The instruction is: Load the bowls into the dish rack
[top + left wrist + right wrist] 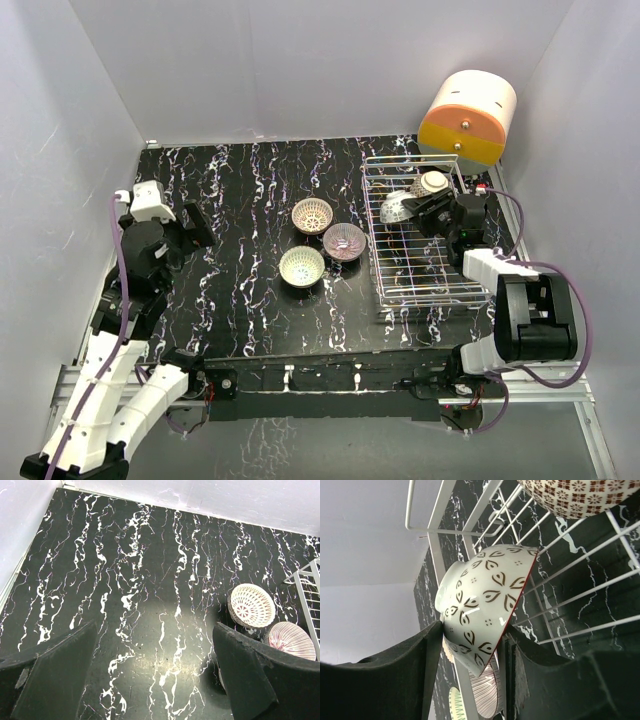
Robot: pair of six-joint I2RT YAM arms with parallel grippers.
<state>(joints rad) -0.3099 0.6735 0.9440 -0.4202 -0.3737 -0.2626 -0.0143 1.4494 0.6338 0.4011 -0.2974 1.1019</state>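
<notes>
The dish rack [424, 262] stands on the right of the black marbled table. My right gripper [421, 212] is shut on a white bowl with brown leaf marks and a red rim [396, 207], held tilted on its side over the rack's far left part. In the right wrist view my right gripper [475, 640] pinches that bowl's [485, 595] rim above the rack wires [580, 595]. A brown-patterned bowl [432, 183] sits in the rack's far end. A white lattice bowl [312, 214], a purplish bowl [344, 241] and a greenish bowl [302, 266] sit on the table. My left gripper [196, 226] is open and empty.
An orange-and-cream cylinder [468, 115] stands behind the rack at the back right. White walls close in the table on three sides. The left wrist view shows the lattice bowl [251, 605], the purplish bowl [291, 640] and the rack's corner [307, 580].
</notes>
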